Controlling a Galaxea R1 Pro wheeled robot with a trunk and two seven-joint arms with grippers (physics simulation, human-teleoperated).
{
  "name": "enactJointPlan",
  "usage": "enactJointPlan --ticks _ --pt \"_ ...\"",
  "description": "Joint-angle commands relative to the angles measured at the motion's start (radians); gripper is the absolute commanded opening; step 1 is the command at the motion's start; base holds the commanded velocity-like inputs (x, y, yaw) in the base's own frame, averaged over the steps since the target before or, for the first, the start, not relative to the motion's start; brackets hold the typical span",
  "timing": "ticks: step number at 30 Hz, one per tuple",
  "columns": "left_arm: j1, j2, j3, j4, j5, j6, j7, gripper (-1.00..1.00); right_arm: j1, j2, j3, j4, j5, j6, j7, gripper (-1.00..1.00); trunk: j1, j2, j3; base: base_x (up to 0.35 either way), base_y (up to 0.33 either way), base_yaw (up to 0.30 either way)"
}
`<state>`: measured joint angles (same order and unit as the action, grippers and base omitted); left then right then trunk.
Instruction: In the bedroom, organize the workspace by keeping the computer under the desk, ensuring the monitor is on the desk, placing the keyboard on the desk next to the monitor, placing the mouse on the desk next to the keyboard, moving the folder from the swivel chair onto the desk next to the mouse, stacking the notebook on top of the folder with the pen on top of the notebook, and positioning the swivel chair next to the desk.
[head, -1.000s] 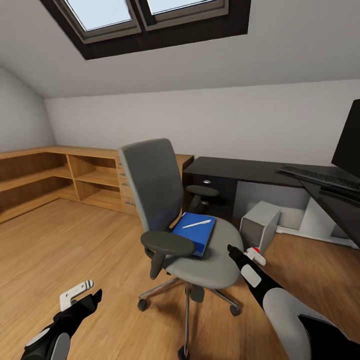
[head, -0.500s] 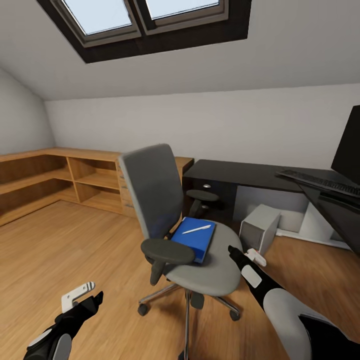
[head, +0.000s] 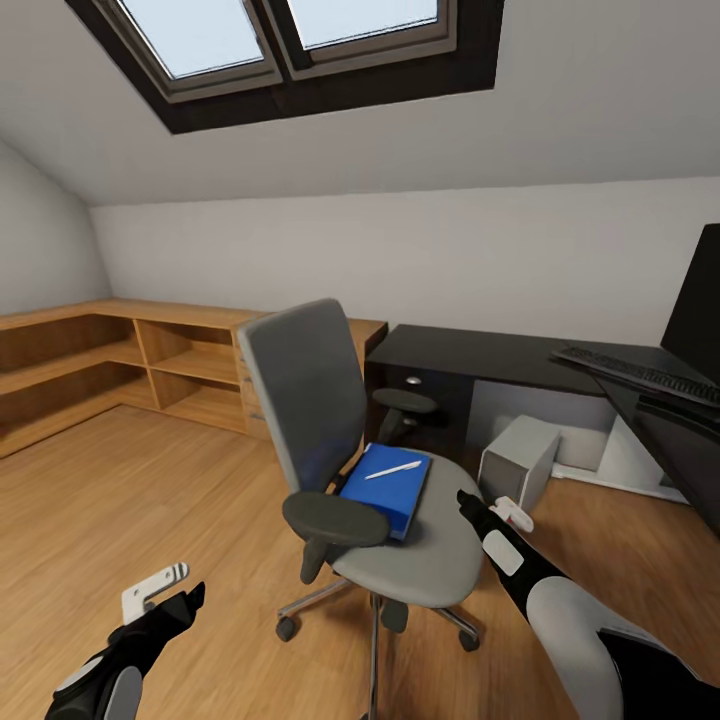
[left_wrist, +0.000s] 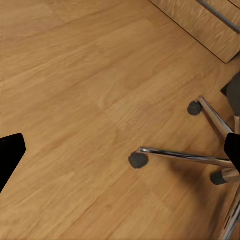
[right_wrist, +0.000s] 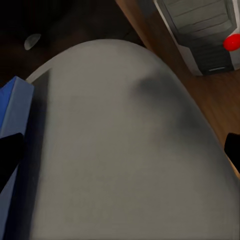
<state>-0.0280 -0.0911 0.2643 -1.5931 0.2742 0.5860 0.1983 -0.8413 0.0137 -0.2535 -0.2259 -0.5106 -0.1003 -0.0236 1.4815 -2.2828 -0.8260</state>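
Note:
The grey swivel chair (head: 320, 400) stands mid-room on the wood floor, left of the black desk (head: 470, 350). On its seat lies the blue folder (head: 385, 487) with the white pen (head: 392, 469) on top. The silver computer (head: 518, 460) sits under the desk. The monitor (head: 696, 300) and keyboard (head: 640, 372) are on the desk at the right edge. Mouse and notebook are out of view. My right gripper (head: 490, 506) hovers open beside the seat's right edge; its wrist view has the seat (right_wrist: 125, 145) and folder edge (right_wrist: 15, 125). My left gripper (head: 172, 592) is open, low at left.
A light wooden shelf and drawer unit (head: 150, 360) runs along the left wall behind the chair. The chair's chrome legs (left_wrist: 185, 156) and casters (left_wrist: 137, 160) spread over the floor below my left gripper (left_wrist: 120, 152). A sloped ceiling with a skylight (head: 290, 40) hangs overhead.
The whole picture has shifted a little, so the camera moved; the chair now sits slightly lower in the view. Both arms keep the same pose and both grippers stay open.

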Motion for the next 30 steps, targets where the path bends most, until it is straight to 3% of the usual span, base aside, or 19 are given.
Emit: enactJointPlan --ticks 1,21,30 --pt "-0.001 0.000 0.000 -0.001 0.010 0.004 0.007 1.00 -0.001 0.000 0.004 0.000 -0.010 -0.004 -0.002 1.00 0.000 0.000 -0.001 0.000 0.000 0.000" --pt "-0.001 0.002 0.006 0.014 0.011 0.000 0.003 1.00 0.000 -0.018 0.003 -0.003 -0.011 -0.006 -0.003 1.00 0.000 0.000 -0.001 0.000 0.000 0.000" --pt "-0.001 0.013 0.046 0.011 0.009 -0.002 -0.003 1.00 -0.001 -0.022 0.003 -0.002 -0.010 -0.008 -0.002 1.00 0.000 0.000 -0.001 0.068 0.000 0.000"
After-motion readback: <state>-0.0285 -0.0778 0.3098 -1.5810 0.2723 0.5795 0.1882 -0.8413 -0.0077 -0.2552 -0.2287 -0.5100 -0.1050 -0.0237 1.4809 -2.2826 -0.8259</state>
